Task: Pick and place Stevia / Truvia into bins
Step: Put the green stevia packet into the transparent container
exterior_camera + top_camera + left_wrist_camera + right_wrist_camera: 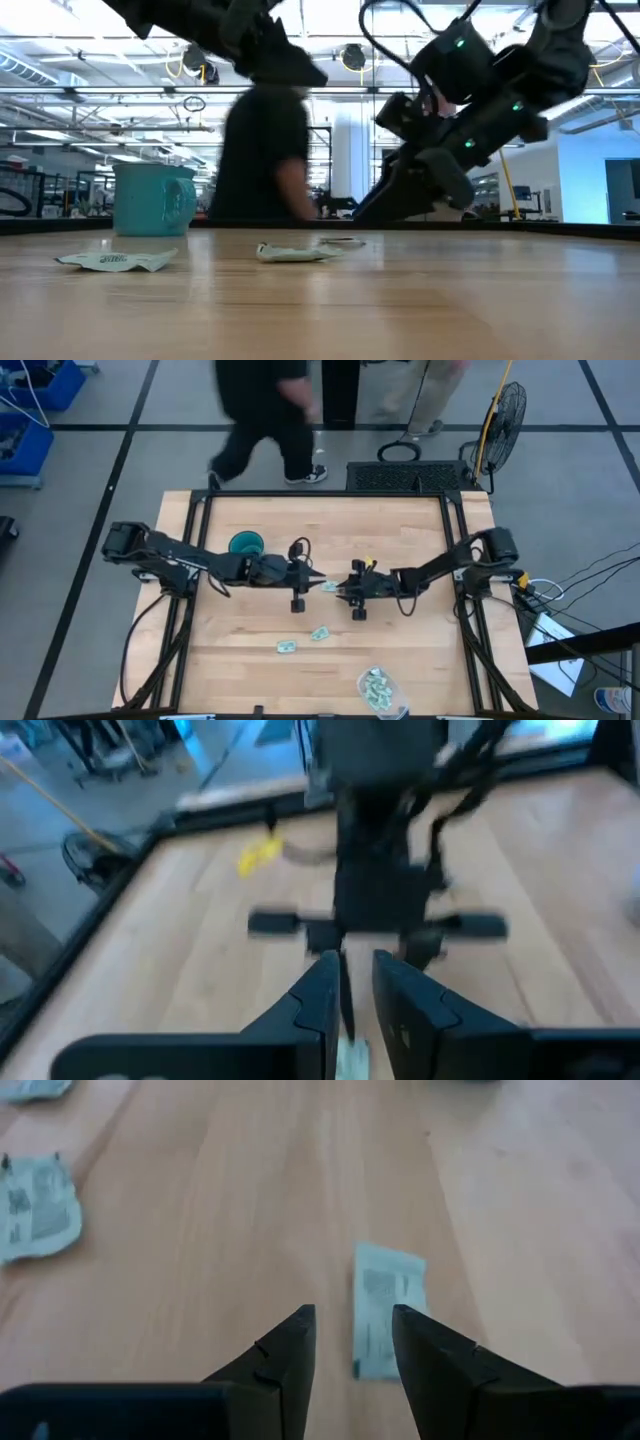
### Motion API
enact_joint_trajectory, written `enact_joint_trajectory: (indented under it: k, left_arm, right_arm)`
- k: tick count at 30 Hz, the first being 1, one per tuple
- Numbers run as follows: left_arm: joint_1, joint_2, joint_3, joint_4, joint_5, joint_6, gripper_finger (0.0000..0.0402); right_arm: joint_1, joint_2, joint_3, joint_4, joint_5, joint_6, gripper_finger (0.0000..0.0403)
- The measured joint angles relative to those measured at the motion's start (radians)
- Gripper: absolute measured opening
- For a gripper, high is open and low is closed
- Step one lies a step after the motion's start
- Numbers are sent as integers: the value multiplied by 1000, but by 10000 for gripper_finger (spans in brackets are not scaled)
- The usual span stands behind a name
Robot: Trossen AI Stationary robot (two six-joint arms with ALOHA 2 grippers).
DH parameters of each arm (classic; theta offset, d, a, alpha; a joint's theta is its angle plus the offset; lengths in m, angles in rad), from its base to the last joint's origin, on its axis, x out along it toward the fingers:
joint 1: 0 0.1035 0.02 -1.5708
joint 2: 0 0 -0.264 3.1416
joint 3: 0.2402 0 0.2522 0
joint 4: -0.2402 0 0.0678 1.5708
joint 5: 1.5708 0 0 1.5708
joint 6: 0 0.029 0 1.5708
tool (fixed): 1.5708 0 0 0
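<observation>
Three pale green and white sachets lie flat on the wooden table: one (329,586) between the two grippers, two nearer the near edge (287,646) (320,632). More sachets sit in the clear tub (380,690) at the near edge. The teal mug (246,544) stands upright beside the left arm. My right gripper (350,1345) is open and low over the table, and the middle sachet (385,1320) lies just past its fingertips. My left gripper (358,982) is raised above the table and open by a narrow gap. A blurred pale green patch (350,1058) shows low in that gap.
A person (262,410) walks past the table's far edge and also shows behind the table in the low view (265,150). A second person (425,390) and a floor fan (505,415) stand farther off. Black frame rails (190,560) run along the table's left and right sides.
</observation>
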Motion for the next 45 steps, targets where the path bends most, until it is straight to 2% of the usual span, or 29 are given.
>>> enact_joint_trajectory:
  k: [7,14,20,25,39,45]
  left_arm:
    - [16,-30,1,-59,-1,38,71]
    - [27,-29,0,-104,-1,42,72]
    - [27,-29,0,-102,-4,61,72]
    - [28,-29,0,-107,-3,60,72]
    - [28,-29,0,-127,-3,58,72]
    - [28,-29,0,-127,-3,54,72]
  right_arm:
    - [-95,59,1,88,-120,49,160]
    - [-122,117,2,106,-164,99,207]
    - [-133,186,5,138,-161,120,211]
    - [-130,169,4,119,-163,128,177]
    - [-106,77,-2,91,-170,133,29]
    - [-53,-27,-2,72,-168,105,10]
